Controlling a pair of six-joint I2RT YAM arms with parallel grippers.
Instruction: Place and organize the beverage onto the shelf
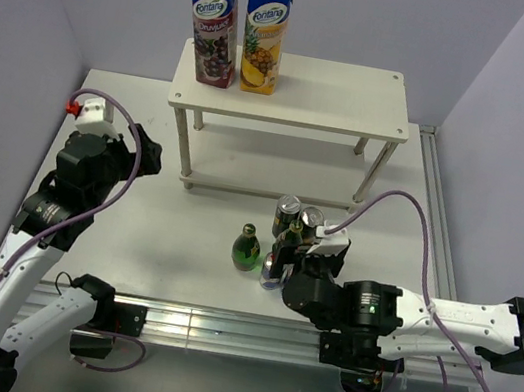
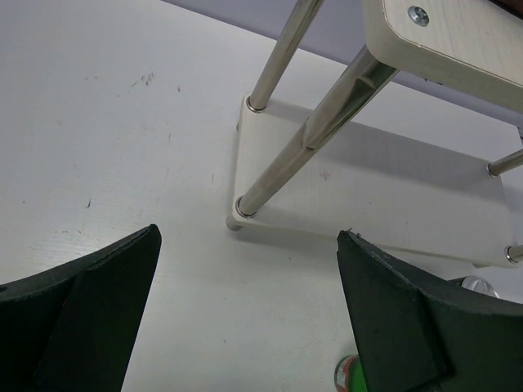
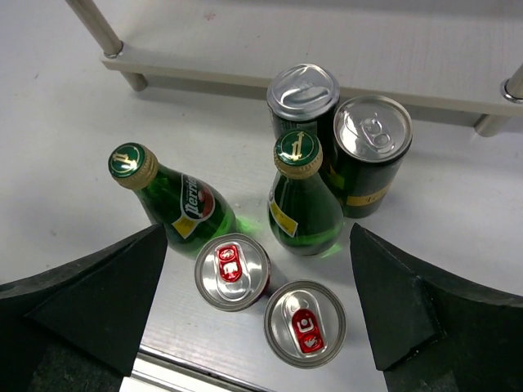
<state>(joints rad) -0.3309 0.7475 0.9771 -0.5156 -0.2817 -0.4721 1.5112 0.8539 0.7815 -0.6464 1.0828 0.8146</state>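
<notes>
The drinks stand bunched on the table [image 1: 183, 243] just in front of the shelf [image 1: 311, 93], none on it yet. There are two green bottles [image 3: 304, 208], two dark cans [image 3: 372, 143] nearest the shelf, and two slim cans [image 3: 231, 271] farthest from it. My right gripper [image 3: 257, 278] hangs over the bunch, jaws wide apart and empty. I'd take an outer slim can first (the bottles crowd it, so I'd come straight down and keep it upright). My left gripper [image 2: 245, 310], also spread and empty, hovers by the shelf's left front leg. Juice cartons [image 1: 236, 29] fill the shelf's top left end, so I'd aim right of them.
</notes>
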